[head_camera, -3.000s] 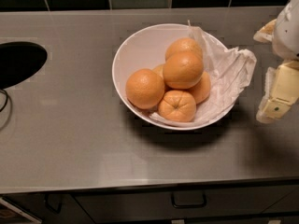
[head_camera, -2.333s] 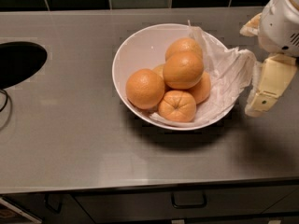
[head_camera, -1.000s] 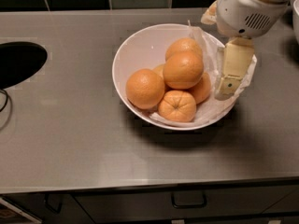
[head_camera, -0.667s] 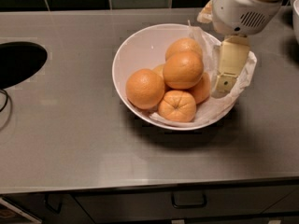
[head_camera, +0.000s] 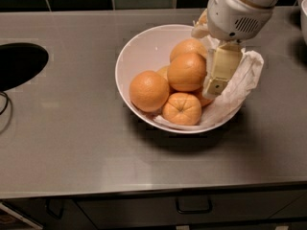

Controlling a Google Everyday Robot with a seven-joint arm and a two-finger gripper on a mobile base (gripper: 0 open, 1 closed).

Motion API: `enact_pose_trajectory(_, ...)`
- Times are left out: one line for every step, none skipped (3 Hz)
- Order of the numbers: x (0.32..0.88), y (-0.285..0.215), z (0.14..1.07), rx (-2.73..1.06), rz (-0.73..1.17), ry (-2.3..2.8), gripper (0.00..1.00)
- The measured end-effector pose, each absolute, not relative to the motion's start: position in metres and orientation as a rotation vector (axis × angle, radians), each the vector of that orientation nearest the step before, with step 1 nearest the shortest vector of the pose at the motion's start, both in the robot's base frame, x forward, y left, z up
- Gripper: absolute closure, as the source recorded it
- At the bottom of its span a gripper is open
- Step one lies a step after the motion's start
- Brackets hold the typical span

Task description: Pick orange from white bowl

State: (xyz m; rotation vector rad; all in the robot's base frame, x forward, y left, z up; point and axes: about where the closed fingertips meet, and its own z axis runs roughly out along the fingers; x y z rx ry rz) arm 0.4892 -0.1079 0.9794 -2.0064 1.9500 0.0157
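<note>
The white bowl (head_camera: 139, 51) stands mid-counter with several oranges in it. The orange (head_camera: 184, 72), large and smooth, lies on top of the pile. A similar smooth one (head_camera: 148, 91) lies at the left. A smaller one with star creases (head_camera: 182, 108) lies at the front, and another (head_camera: 188, 46) at the back. My gripper (head_camera: 205, 61) hangs over the bowl's right side, open and empty. Its long cream finger (head_camera: 220, 70) reaches down just right of the orange. The other finger (head_camera: 199, 28) shows at the back by the rim.
A crumpled white paper sheet (head_camera: 240, 83) lines the bowl's right side under my gripper. A dark round opening (head_camera: 19, 63) is in the counter at the left, with a cable (head_camera: 4, 107) below it. A drawer handle (head_camera: 194, 207) is under the front edge.
My gripper has moved left from beside the bowl's right rim to over the paper and oranges inside the bowl. The oranges and bowl have not moved.
</note>
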Motion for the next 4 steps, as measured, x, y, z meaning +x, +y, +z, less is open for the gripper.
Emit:
enact_pose_trajectory(0.4917,-0.1001,0.9707,-2.026,0.055,1.938,0.15)
enact_pose_trajectory(0.4941,-0.0951,0.9658,-2.039,0.075,1.93,0.19)
enact_pose_trajectory(0.496,-0.0916,0.9621,-2.047,0.089,1.926,0.24)
enact_pose_trajectory(0.497,-0.0902,0.9607,-2.05,0.094,1.925,0.31)
